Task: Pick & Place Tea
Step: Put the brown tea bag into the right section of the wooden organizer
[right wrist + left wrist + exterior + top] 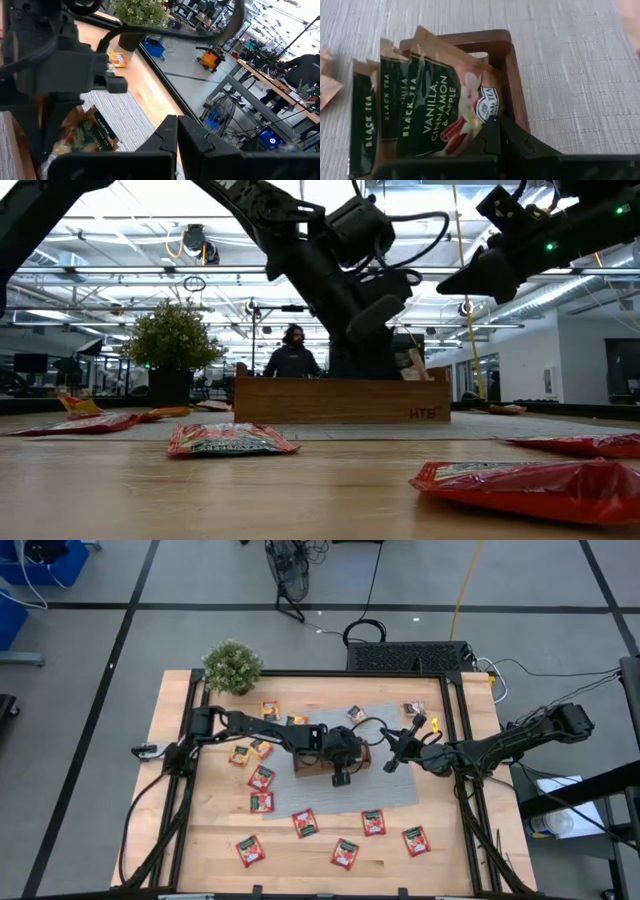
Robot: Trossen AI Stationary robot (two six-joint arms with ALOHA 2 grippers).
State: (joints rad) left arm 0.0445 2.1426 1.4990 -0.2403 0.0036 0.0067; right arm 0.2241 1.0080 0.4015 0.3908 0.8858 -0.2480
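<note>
The brown wooden tray [312, 762] stands on a grey mat, and grey-brown sachets [367, 120] stand upright in one compartment. My left gripper [498, 131] is above the tray, pointing down, shut on a grey-brown "vanilla, cinnamon & apple" sachet [440, 107]. My right gripper [390, 762] hovers shut beside the tray's right end, holding nothing. Red sachets [305, 823] lie flat on the near part of the table. Orange-yellow ones [262, 748] lie left of the tray. My left gripper has the vanilla sachet by its near lower corner [479, 125], pinched between the two fingers, which come from above. The fingers hide the spot itself. The sachet stands tilted in the tray compartment [512, 75], in front of the black-tea sachets.
A small green potted plant [232, 667] stands at the table's far left corner. One grey-brown sachet lies on the mat beyond the tray, another on bare wood to the right of the mat. A person [293, 350] stands in the room behind the table. Bare wood lies between the red sachets near the front edge.
</note>
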